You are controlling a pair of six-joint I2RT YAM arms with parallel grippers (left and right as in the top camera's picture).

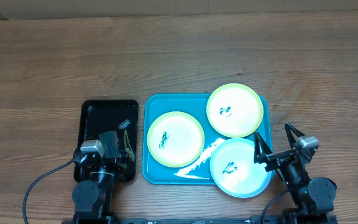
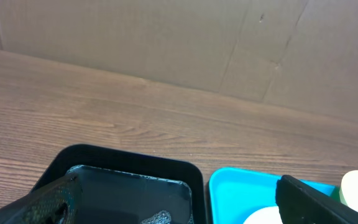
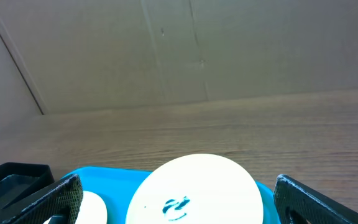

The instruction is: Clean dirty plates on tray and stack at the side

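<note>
The left gripper (image 2: 178, 184) is spread wide, its two dark fingers at the outer edges of its wrist view, and it grasps nothing. It hangs over the near end of the black tray. The right gripper (image 1: 271, 129) is spread just as wide and is also empty. From overhead its left finger crosses the rim of the light blue plate; whether it touches the plate cannot be told.

One brown wooden table (image 1: 179, 56) stretches away ahead of both grippers. One large cyan-blue rectangular plastic tray (image 1: 160, 173) with rounded corners lies between the two grippers. One smaller black rectangular plastic tray (image 1: 104, 118) sits under the left gripper, just beside the cyan tray's left edge.

There are three small round plastic plates, all on the cyan tray and each with a dark scribble on a pale centre:
- One yellow-green rimmed plate (image 1: 235, 110) lies ahead and left of the right gripper, over the tray's far rim.
- A second yellow-green rimmed plate (image 1: 175, 139) lies to the right of the left gripper.
- The one light blue plate (image 1: 241, 167) is just left of the right gripper, at the tray's near corner.

One white smear (image 1: 199, 162) marks the tray floor between the plates. One small grey mesh-textured object (image 1: 124, 124) lies in the black tray, ahead of the left gripper.
</note>
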